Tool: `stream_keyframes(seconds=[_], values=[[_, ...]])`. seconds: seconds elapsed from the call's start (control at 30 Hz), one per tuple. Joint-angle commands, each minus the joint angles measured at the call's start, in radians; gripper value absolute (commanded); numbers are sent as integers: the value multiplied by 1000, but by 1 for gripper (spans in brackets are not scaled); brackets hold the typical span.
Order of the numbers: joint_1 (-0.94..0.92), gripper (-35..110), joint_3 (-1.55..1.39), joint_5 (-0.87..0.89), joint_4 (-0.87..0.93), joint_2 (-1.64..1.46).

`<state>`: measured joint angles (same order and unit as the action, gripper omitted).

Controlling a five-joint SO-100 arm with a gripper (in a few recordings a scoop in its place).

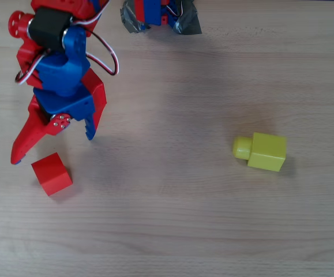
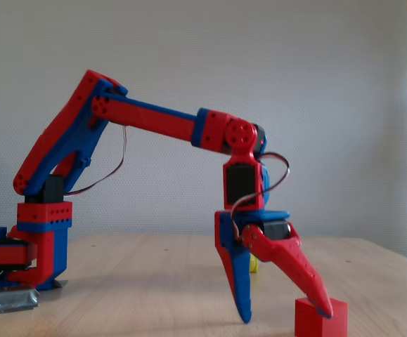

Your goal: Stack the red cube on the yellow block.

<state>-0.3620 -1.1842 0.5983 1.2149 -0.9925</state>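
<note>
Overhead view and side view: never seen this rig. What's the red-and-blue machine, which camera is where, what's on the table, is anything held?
It is a small red-and-blue robot arm bolted at the table's edge, ending in a two-finger gripper, one finger red, one blue. One picture looks straight down from above; the other is taken from the side at table height, where the gripper points down at the wooden table.

Two things lie on the table. A small plain red cube sits just below the jaws in the overhead view; in the fixed view the red finger's tip is at the cube, though contact cannot be told. A small yellow plastic brick with a round stud on its side lies well to the right.

The jaws are spread open and nothing is held.
</note>
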Motion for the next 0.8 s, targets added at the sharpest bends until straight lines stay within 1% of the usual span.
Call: stream_keyframes(seconds=[0.0, 0.43, 0.53, 0.6, 0.63, 0.7, 0.77], values=[[-21, 55, 106, -3, 38, -31], [-5, 53, 141, 6, 67, 11], [-2, 49, 107, 8, 11, -3], [0, 37, 83, -21, -40, -11], [0, 36, 75, -25, -48, -14], [2, 38, 57, -26, -64, -20], [6, 38, 38, -43, -110, -28]])
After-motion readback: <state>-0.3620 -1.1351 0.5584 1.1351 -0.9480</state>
